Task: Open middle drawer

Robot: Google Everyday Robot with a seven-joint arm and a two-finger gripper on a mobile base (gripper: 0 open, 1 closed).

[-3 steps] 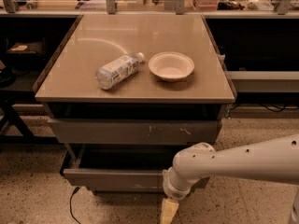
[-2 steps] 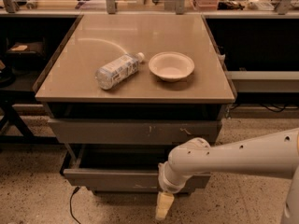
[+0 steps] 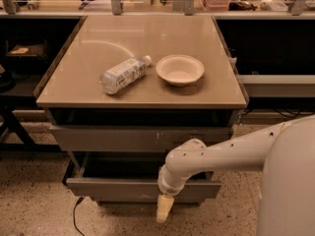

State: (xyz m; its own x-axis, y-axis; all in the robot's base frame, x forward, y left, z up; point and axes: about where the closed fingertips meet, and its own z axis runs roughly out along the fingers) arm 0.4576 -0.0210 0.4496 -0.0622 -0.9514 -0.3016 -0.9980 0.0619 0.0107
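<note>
Low before the cabinet front, the gripper hangs from the white arm, its pale fingers pointing down and wide open with nothing between them. The middle drawer lies just behind and above the fingers, its plain dark-grey front strip reaching well to their left, the drawer partly pulled out; whether they touch it I cannot tell. Higher above the fingers is the taller scratched front, then the counter — a plastic bottle lies on its side up-left of them, near a white bowl almost straight above.
</note>
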